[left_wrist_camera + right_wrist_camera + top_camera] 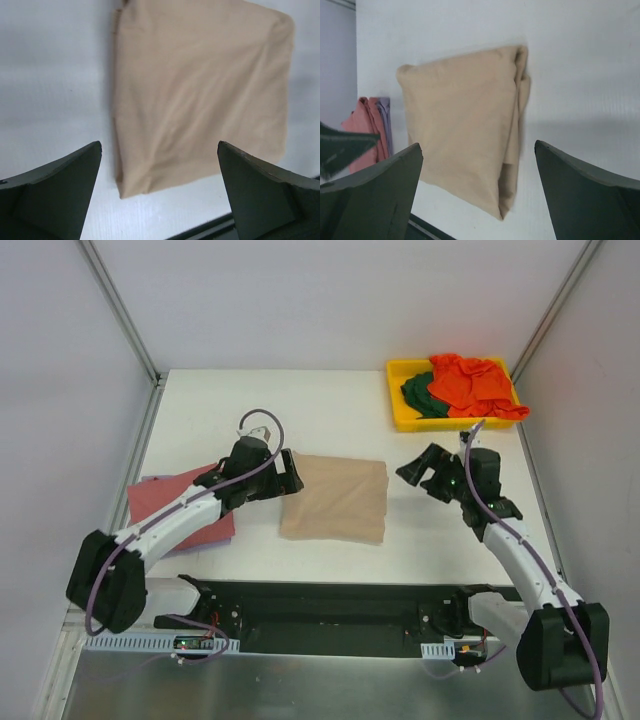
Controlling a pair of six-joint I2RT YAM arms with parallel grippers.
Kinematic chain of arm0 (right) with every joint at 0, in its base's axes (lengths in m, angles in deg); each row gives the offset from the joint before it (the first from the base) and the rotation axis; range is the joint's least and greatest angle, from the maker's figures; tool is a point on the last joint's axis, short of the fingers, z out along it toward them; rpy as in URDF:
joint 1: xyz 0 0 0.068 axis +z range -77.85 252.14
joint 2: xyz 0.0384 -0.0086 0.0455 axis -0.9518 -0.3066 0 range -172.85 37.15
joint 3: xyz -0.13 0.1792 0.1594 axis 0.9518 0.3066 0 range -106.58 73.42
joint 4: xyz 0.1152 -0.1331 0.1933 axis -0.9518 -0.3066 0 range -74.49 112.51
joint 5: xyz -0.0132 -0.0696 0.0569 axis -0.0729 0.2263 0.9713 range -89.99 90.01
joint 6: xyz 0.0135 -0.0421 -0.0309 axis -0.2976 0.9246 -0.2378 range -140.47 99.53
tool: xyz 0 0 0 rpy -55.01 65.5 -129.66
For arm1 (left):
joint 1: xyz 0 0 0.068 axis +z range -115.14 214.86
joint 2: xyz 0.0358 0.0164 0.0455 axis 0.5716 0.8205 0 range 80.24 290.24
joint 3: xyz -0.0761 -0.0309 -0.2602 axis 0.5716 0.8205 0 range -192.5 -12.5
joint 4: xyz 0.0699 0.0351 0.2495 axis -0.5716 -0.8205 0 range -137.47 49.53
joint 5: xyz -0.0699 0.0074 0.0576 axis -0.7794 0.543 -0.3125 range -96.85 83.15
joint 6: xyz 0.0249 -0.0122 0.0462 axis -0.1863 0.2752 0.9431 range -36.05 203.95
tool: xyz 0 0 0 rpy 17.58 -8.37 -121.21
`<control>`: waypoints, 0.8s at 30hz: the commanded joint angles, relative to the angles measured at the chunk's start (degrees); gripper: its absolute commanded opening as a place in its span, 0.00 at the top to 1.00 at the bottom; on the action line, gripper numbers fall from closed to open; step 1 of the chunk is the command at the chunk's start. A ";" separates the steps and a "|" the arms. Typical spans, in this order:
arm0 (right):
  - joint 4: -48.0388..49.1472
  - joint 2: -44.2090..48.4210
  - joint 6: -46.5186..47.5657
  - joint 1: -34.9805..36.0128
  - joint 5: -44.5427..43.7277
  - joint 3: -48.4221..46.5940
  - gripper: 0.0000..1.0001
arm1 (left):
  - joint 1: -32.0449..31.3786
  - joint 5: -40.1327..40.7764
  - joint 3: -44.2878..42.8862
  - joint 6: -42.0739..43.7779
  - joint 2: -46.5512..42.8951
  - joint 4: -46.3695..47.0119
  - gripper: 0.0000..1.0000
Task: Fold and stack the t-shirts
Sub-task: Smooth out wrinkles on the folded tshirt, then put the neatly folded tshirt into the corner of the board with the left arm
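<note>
Top external: folded tan cloth t-shirt (333, 498) lies flat at counter (300, 405) centre. Long axis roughly left-right, slightly skewed. Layered loose edges face right, per right wrist view. Left hand (287, 472) spread wide, empty, at shirt's left edge. Right hand (420, 472) spread wide, empty, apart from shirt. Risk: carrying it to dusty-red folded shirt (180, 502) by single-edge pinch; layers could slide, fold open.

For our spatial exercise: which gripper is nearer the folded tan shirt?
Left. The left gripper is beside the tan shirt at its left edge; the right gripper sits apart to its right.
</note>
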 commanded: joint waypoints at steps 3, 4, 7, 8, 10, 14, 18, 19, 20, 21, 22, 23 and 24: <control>-2.28 3.96 2.14 -1.56 6.15 8.81 0.04 | 4.08 0.42 -7.95 2.68 16.93 -1.90 0.05; -2.63 3.96 2.40 -1.82 7.02 9.08 0.04 | 4.26 0.51 -8.91 2.59 18.79 -1.90 0.07; -2.90 3.96 2.84 -2.44 8.96 9.60 0.04 | 4.52 0.69 -11.73 2.15 25.20 -1.90 0.12; -2.90 3.87 3.45 -2.53 8.09 9.69 0.04 | 4.43 -1.49 -12.43 2.41 27.22 -1.90 0.17; -3.94 3.61 3.90 -3.05 5.63 9.78 0.04 | 3.65 -3.18 -13.58 1.71 30.30 -1.99 0.25; -4.30 4.66 4.86 -4.11 5.36 10.57 0.04 | 1.45 -1.43 -14.28 0.83 33.57 -2.08 0.47; -5.27 6.76 6.18 -5.95 2.81 11.18 0.04 | -2.32 3.12 -13.85 -0.66 35.59 -3.92 0.64; -5.53 7.47 6.27 -6.48 2.64 11.62 0.04 | -3.20 4.62 -13.93 -1.10 36.11 -4.53 0.70; -5.53 8.34 6.36 -7.01 2.63 11.89 0.04 | -3.91 5.60 -14.20 -1.36 36.73 -5.50 0.82; -5.62 9.31 6.45 -7.53 2.55 12.15 0.04 | -4.52 5.95 -14.89 -0.58 37.43 -6.12 0.96; -5.79 10.10 6.62 -8.06 2.55 12.24 0.04 | -5.31 7.18 -15.34 0.12 37.70 -6.64 1.00; -6.14 11.15 6.80 -8.41 2.37 12.24 0.04 | -5.93 9.62 -15.78 0.21 37.70 -7.69 1.00; -6.67 12.21 7.06 -8.85 2.20 12.24 0.04 | -6.55 13.04 -16.21 0.48 37.27 -9.10 1.00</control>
